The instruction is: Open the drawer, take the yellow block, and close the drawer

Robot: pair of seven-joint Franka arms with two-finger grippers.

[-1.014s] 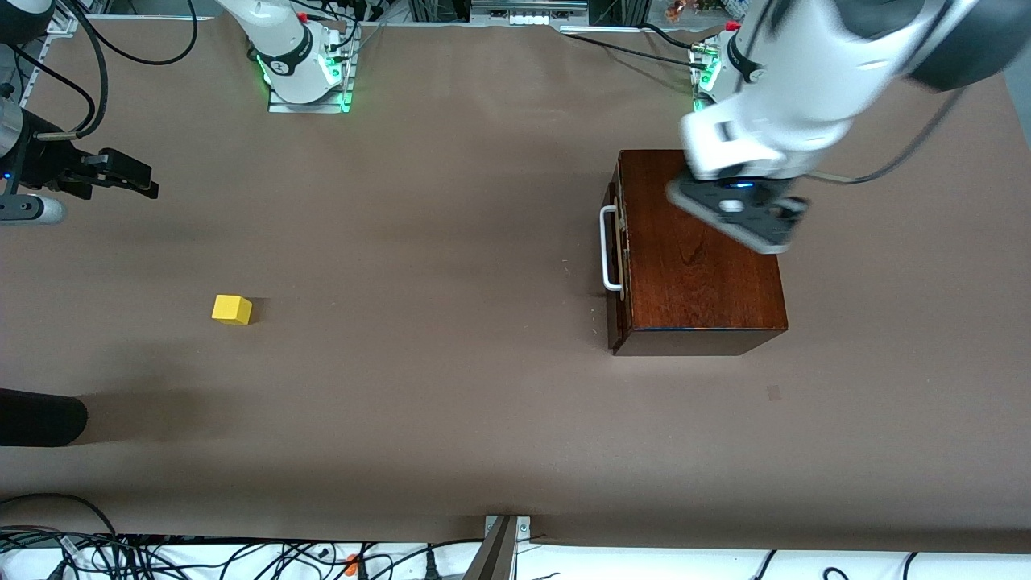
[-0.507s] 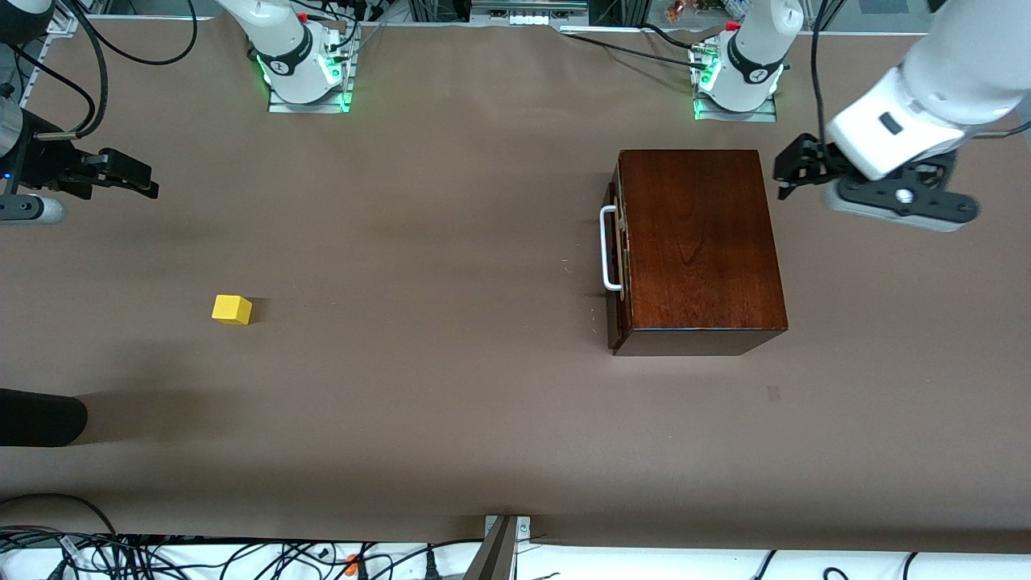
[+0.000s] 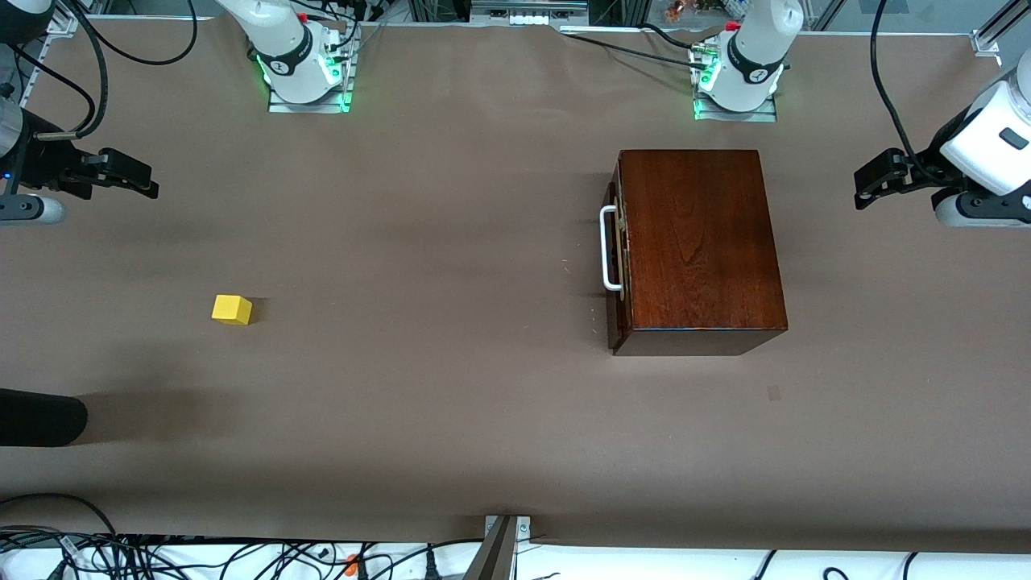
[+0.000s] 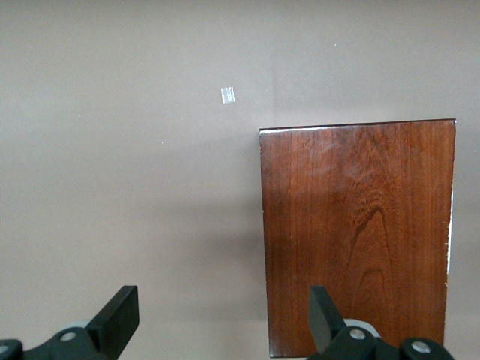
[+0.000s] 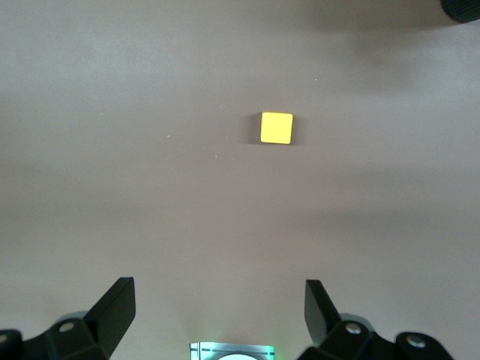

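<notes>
The wooden box [image 3: 697, 246] stands on the brown table [image 3: 451, 387], toward the left arm's end. Its drawer [image 3: 616, 266] is closed, flush with the body of the box, and the white U-shaped handle [image 3: 608, 248] on its dark front points toward the right arm's end of the table. Nothing touches the handle.

The yellow block [image 3: 232, 309] lies on the bare table toward the right arm's end, well apart from the box and a little nearer to the front camera than the handle. It sits flat, with 1 face up, and it is free: no gripper is in contact with it.

The left gripper [image 3: 870, 184] hangs in the air over the table at the left arm's end, beside the box and not over it. Its jaws are released and hold nothing; in the left wrist view the 2 black fingers [image 4: 120, 321] stand wide apart, with the top of the box showing beneath 1 of them.

The right gripper [image 3: 133, 176] hangs over the table at the right arm's end, apart from the block. Its jaws are also released and empty; the right wrist view shows both fingers [image 5: 114, 309] spread wide, with the block on the table below, between the lines of the 2 fingers but well away from their tips.
</notes>
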